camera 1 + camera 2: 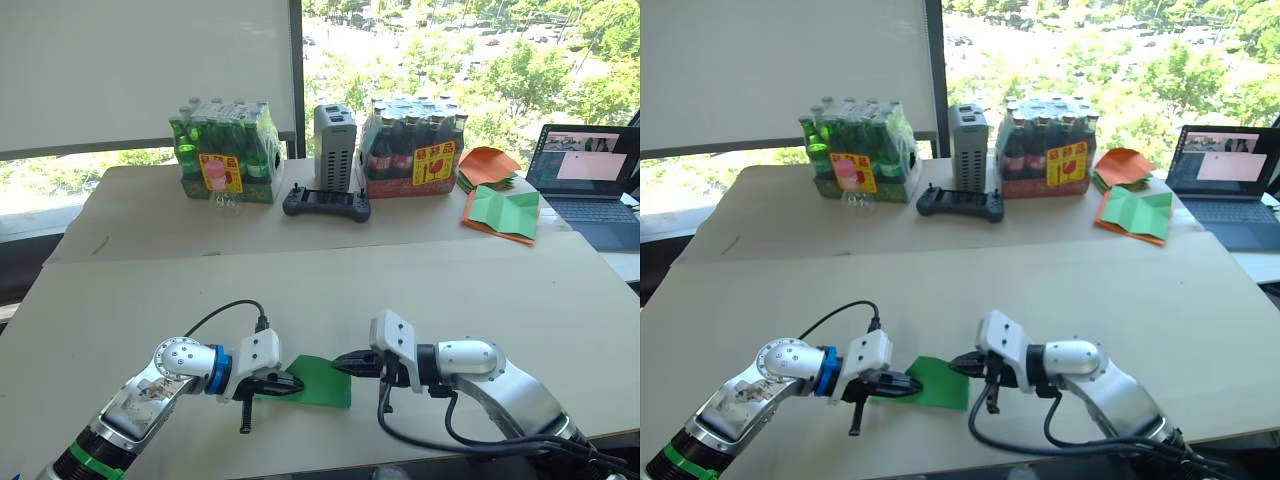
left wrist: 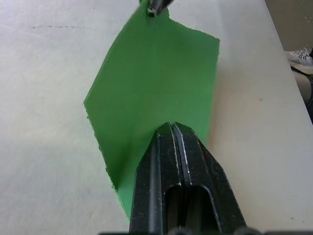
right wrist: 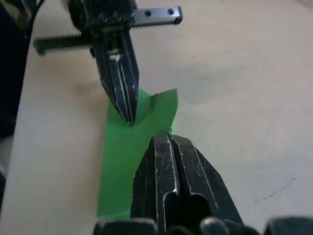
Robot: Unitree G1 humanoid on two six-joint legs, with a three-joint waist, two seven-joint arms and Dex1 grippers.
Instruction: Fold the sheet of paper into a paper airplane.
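Paper first: the sheet of paper (image 1: 322, 381) lies on the near tabletop (image 1: 480, 300), right between your two arms. It is bright green and looks mostly flat.

Your left end effector (image 1: 296, 383) has its two black fingers pressed together. Its tip sits near the middle of the green sheet. From the left wrist view you cannot tell if any paper is caught between the fingers.

Your right end effector (image 1: 338, 365) also has its fingers pressed together. Its tip touches the far right corner of the sheet. In the right wrist view that corner (image 3: 164, 105) stands up a little, just beside the fingers.

At the back of the tabletop you can see a pack of green bottles (image 1: 222, 151), a pack of dark bottles (image 1: 412, 148), a grey box (image 1: 335, 132) and a black controller (image 1: 326, 203). A pile of orange and green paper (image 1: 500, 195) sits next to a laptop (image 1: 588, 180).
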